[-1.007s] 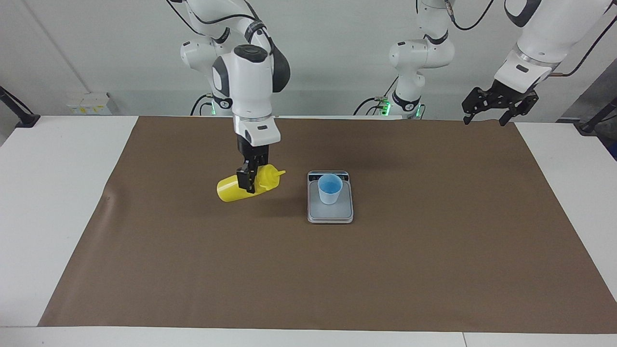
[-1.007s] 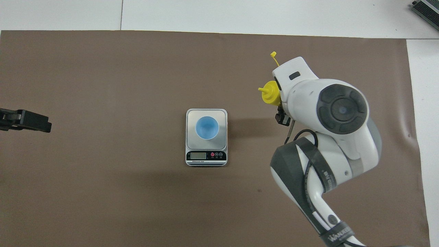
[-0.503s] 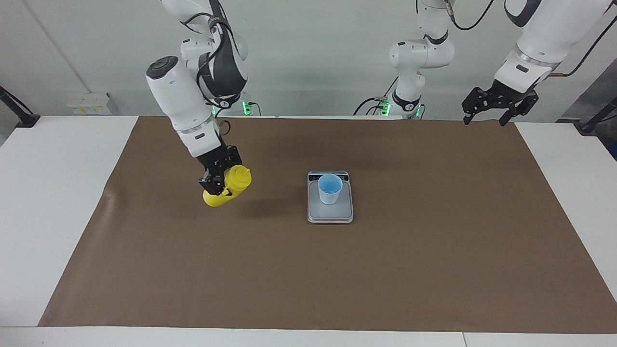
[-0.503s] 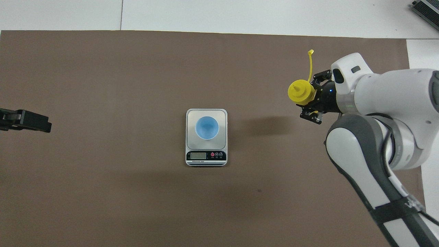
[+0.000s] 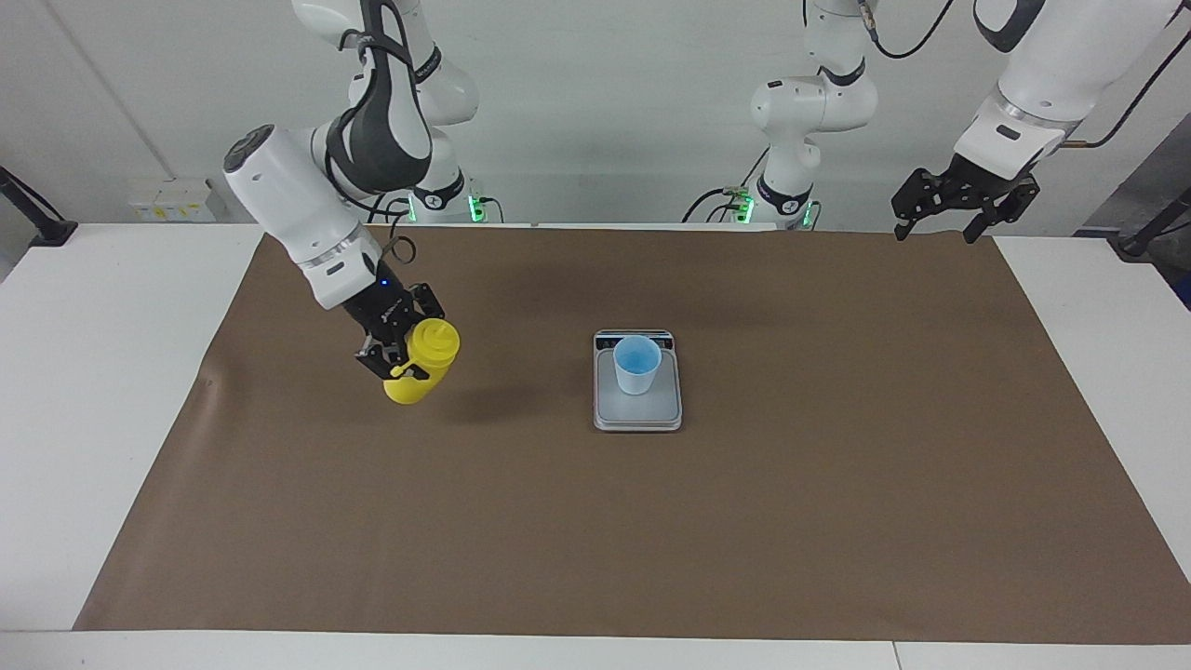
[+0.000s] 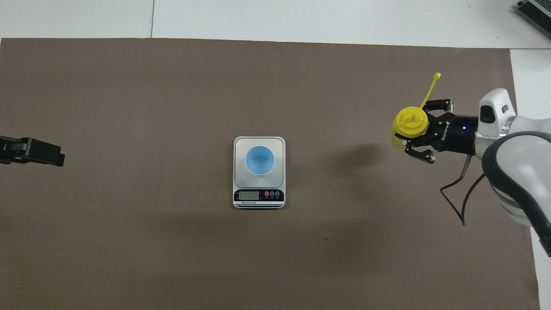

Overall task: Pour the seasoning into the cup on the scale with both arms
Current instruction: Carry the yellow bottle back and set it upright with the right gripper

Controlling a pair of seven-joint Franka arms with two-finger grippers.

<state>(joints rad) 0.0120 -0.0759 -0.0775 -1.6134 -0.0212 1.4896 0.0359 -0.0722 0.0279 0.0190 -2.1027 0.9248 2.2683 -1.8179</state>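
The seasoning, a yellow squeeze bottle [image 5: 421, 368] [image 6: 409, 124], is held at a tilt with its nozzle up, and my right gripper [image 5: 400, 352] [image 6: 414, 131] is shut on its body from the side. Its base is well above the brown mat, toward the right arm's end of the table. The small cap [image 6: 437, 76] sticks out on its thin tether. The light-blue cup [image 5: 637, 365] [image 6: 259, 160] stands upright on the silver scale [image 5: 638, 416] [image 6: 239, 144] in the middle of the mat. My left gripper [image 5: 938, 221] [image 6: 41, 151] waits open in the air over the mat's edge at the left arm's end.
A brown mat [image 5: 791, 521] [image 6: 129, 241] covers most of the white table [image 5: 84, 372]. The scale's dark display strip [image 6: 258, 196] faces the robots. A dark object [image 6: 536, 10] lies at the table's corner farthest from the robots.
My right arm has swung away from the scale toward its own end of the table. It has turned the bottle from lying sideways to partway upright. The left arm has not moved.
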